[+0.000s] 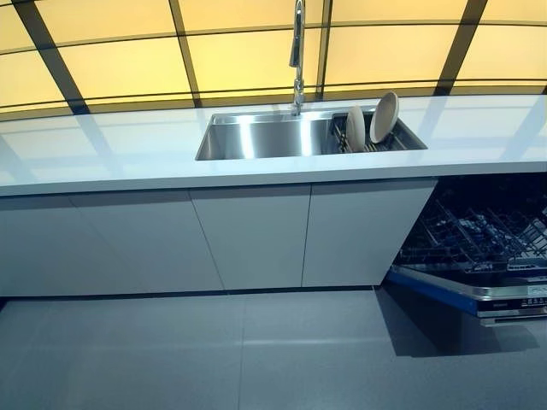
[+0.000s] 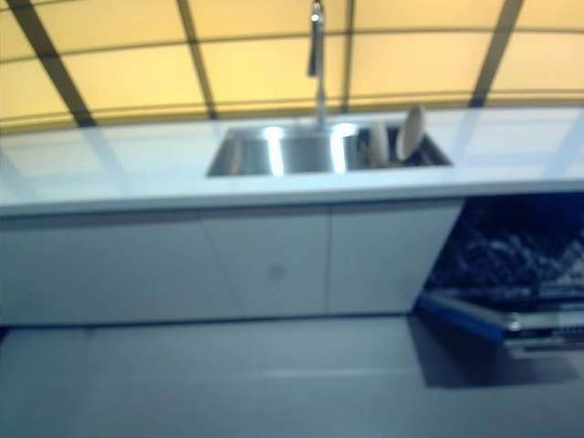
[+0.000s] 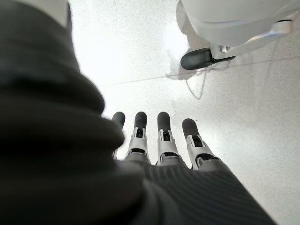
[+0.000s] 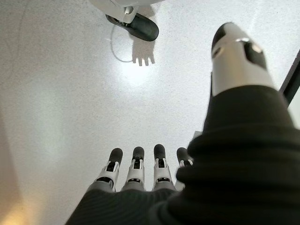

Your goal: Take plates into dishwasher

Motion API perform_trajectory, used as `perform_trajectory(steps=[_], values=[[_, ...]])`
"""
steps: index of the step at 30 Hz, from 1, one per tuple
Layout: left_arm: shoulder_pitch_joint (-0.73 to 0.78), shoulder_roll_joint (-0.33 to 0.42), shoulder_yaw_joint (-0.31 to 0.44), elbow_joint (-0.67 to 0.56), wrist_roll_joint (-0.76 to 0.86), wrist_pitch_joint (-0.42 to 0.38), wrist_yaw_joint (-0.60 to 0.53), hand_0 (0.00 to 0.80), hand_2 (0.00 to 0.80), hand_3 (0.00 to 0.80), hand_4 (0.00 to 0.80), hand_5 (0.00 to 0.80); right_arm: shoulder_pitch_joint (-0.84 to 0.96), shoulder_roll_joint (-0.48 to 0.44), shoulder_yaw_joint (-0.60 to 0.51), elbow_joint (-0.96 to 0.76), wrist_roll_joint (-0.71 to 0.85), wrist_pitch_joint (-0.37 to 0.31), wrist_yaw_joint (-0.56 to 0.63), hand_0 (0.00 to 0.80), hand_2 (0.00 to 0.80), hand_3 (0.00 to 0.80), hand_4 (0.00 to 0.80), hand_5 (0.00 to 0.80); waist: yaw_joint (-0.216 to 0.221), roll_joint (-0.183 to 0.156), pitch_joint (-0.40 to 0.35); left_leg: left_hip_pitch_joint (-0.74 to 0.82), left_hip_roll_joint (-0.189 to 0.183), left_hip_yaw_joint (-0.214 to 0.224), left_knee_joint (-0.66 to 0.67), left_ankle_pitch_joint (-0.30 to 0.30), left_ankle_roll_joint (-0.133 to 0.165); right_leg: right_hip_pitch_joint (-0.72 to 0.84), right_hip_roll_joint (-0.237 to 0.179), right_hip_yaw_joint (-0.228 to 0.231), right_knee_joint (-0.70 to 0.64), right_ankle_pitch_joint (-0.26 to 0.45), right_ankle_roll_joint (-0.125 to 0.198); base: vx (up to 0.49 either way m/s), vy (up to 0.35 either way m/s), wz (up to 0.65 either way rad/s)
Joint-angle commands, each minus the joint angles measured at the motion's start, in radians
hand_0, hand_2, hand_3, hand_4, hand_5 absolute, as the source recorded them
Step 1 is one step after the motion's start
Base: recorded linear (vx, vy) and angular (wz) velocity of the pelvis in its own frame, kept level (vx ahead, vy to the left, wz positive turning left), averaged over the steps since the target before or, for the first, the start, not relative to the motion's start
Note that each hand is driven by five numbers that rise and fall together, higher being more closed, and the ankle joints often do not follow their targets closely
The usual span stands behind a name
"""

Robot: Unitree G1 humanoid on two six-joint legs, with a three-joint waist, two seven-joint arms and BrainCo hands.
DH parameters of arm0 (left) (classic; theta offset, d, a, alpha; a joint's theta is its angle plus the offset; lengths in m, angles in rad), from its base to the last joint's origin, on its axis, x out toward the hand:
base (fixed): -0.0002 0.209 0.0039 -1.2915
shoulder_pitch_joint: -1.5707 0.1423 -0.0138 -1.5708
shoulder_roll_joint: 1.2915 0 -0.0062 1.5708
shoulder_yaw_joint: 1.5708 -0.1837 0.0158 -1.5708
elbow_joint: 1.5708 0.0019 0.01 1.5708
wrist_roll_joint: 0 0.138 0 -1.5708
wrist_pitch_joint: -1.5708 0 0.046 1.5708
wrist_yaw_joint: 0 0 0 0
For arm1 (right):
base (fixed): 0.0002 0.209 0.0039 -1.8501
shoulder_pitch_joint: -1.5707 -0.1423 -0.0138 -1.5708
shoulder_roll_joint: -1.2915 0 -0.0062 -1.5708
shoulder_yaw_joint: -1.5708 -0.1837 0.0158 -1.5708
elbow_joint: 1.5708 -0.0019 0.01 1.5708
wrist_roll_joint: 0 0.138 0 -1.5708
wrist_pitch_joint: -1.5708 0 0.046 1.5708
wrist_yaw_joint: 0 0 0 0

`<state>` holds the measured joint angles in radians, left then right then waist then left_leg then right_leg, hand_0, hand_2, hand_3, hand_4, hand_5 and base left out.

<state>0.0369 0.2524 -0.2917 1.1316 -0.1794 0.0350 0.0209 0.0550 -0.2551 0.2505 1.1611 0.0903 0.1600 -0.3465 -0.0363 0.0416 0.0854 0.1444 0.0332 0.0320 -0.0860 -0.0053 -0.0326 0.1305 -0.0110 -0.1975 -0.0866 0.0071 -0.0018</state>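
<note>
Plates (image 1: pixel 374 121), 2 of them, stand on edge in a rack at the right end of the sink (image 1: pixel 256 137), set in the white counter (image 1: pixel 102 145). The dishwasher (image 1: pixel 479 248) sits open under the counter's right end, lower rack pulled out. My worry: they lean loosely, so a sloppy grab could knock one over, and that open door is easy to clip on the way in. Both hands are nowhere near them. My left hand (image 3: pixel 154 140) and right hand (image 4: pixel 140 171) hang over the floor, fingers straight, holding nothing, well apart from the plates.
</note>
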Motion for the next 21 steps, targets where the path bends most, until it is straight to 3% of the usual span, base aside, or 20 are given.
perform_trajectory(steps=[1, 5, 9, 21], values=[[-0.067, -0.008, 0.031, 0.058, 0.002, -0.006, 0.028, 0.0, 0.0, 0.0, 0.0, 0.0, -0.063, 0.004, 0.019, 0.052, -0.007, 0.012, -0.012, 0.0, 0.0, 0.0, 0.0, 0.0, 0.019, -0.041, 0.018, 0.032, -0.088, 0.044, -0.001, -0.104, 0.108, 0.017, 0.018, 0.034, 0.056, -0.092, 0.036, 0.0, 0.0, 0.0], [-0.065, -0.014, 0.043, 0.061, -0.058, 0.046, -0.034, 0.0, 0.0, 0.0, 0.0, 0.0, -0.062, 0.005, 0.012, 0.054, -0.02, 0.011, -0.002, 0.0, 0.0, 0.0, 0.0, 0.0, 0.022, -0.038, 0.016, 0.027, -0.09, 0.044, -0.001, -0.101, 0.108, 0.012, 0.016, 0.029, 0.057, -0.093, 0.036, 0.004, -0.003, -0.03], [-0.06, -0.016, 0.035, 0.067, -0.03, 0.012, -0.026, 0.0, 0.0, 0.0, 0.0, 0.0, -0.075, 0.001, 0.019, 0.058, -0.038, -0.003, 0.021, 0.0, 0.0, 0.0, 0.0, 0.0, 0.023, -0.03, 0.023, 0.023, -0.092, 0.045, -0.001, -0.098, 0.109, 0.006, 0.016, 0.031, 0.058, -0.09, 0.035, 0.0, 0.0, 0.0], [-0.051, -0.012, 0.018, 0.042, 0.017, 0.041, -0.026, 0.0, 0.0, 0.0, 0.0, 0.0, -0.093, -0.016, 0.027, 0.044, -0.068, -0.011, 0.009, 0.0, 0.0, 0.0, 0.0, 0.0, 0.026, -0.023, 0.041, 0.0, -0.088, 0.052, -0.001, -0.085, 0.101, -0.009, 0.018, 0.027, 0.044, -0.074, 0.037, -0.005, -0.025, -0.02]])
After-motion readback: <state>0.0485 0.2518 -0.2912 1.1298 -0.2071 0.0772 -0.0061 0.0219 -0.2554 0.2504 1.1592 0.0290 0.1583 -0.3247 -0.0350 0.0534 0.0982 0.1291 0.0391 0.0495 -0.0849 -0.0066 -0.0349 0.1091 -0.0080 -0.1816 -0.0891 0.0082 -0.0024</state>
